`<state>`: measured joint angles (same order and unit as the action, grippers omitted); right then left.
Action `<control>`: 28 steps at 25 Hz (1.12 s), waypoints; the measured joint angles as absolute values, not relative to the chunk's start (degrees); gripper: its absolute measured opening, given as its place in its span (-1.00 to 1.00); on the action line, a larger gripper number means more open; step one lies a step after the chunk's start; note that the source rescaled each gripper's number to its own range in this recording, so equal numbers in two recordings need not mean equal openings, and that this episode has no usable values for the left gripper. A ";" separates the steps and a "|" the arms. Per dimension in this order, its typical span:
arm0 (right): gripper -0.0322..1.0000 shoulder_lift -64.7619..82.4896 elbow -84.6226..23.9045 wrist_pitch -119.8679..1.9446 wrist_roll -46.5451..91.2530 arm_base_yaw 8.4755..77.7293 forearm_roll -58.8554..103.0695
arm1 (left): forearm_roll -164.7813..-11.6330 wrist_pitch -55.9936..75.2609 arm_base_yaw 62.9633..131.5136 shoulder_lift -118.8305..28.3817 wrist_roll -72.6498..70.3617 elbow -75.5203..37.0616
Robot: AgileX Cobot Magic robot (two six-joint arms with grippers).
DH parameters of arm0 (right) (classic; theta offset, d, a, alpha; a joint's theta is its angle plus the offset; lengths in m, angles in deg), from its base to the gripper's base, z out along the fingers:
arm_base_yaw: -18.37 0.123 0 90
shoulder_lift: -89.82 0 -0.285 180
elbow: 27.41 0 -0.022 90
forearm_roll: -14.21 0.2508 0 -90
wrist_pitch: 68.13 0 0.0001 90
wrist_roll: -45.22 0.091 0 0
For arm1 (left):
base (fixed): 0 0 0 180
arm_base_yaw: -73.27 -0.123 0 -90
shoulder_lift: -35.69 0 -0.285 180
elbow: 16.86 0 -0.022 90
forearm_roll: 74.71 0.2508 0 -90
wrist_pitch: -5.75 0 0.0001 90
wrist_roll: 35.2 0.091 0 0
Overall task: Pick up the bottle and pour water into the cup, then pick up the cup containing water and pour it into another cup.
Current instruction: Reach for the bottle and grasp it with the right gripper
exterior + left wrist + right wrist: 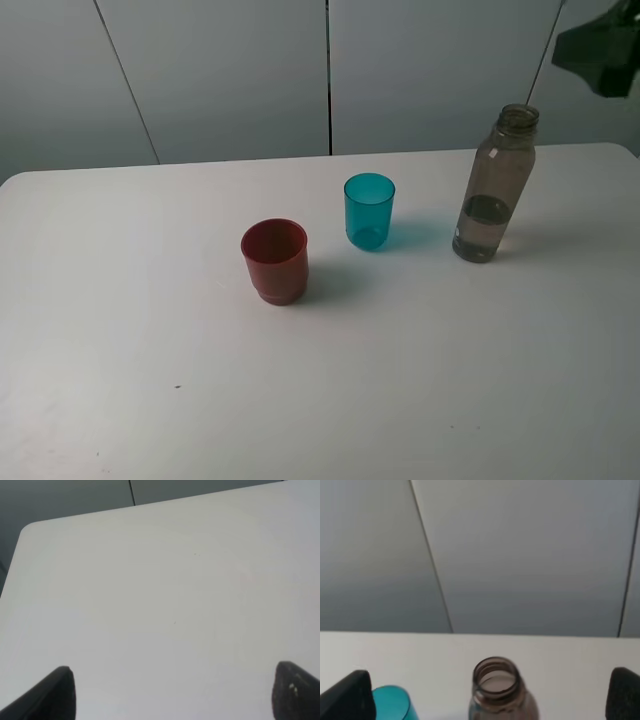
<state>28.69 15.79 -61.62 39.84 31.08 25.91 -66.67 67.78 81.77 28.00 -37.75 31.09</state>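
Alignment is what your next move turns on: the bottle [495, 185] stands upright on the right part of the table [150, 350], its long axis vertical, its mouth uncapped and some water in its lower part. Your right gripper [487, 696] hangs above and short of it with its fingers spread wide and nothing between them. In the right wrist view the bottle neck sits roughly centred in that gap, so you are lined up but well clear of it. The cup [369, 210] stands to the bottle's left and another cup [274, 260] further left. Your left gripper [172, 695], also spread, sees only bare table, so the right arm looks nearer for the pick.
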 joint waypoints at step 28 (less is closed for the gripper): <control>1.00 -8.40 39.51 -133.51 47.31 38.28 27.28 | -66.67 67.78 81.77 28.00 -37.96 31.09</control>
<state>-8.40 39.51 -133.51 47.31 38.28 27.28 -66.67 67.78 81.77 28.00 -37.96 31.09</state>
